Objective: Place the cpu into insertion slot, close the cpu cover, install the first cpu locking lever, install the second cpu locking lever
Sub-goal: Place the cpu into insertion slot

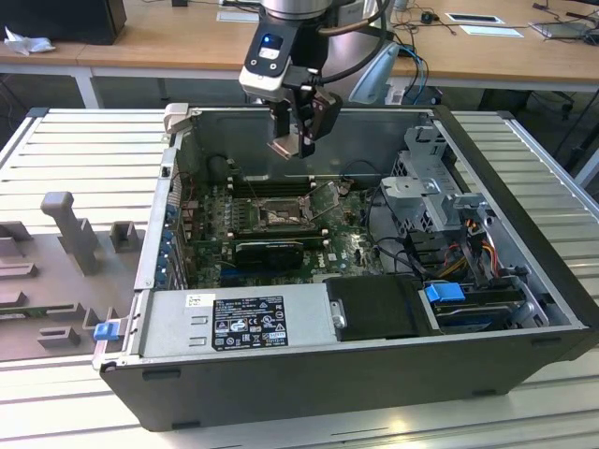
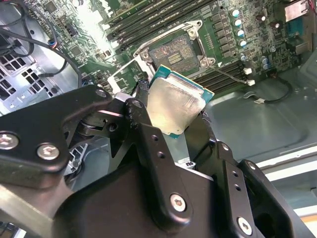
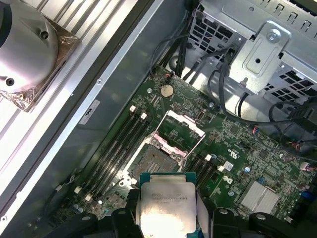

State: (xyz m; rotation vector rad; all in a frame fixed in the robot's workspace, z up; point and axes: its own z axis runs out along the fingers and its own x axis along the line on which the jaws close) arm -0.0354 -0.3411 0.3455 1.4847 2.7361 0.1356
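My gripper hangs above the open computer case, shut on the cpu, a thin pale silver square chip. In both wrist views the cpu sits clamped by its edges between the black fingers. Below it on the green board lies the insertion slot, its dark centre bare. The cpu cover, a silver frame, stands flipped up at the slot's side. The chip is well clear of the slot.
Long black memory slots run beside the slot. A grey drive cage with cables fills the exterior view's right of the case. The power supply lies along the front. Grey fixtures stand outside at the exterior view's left.
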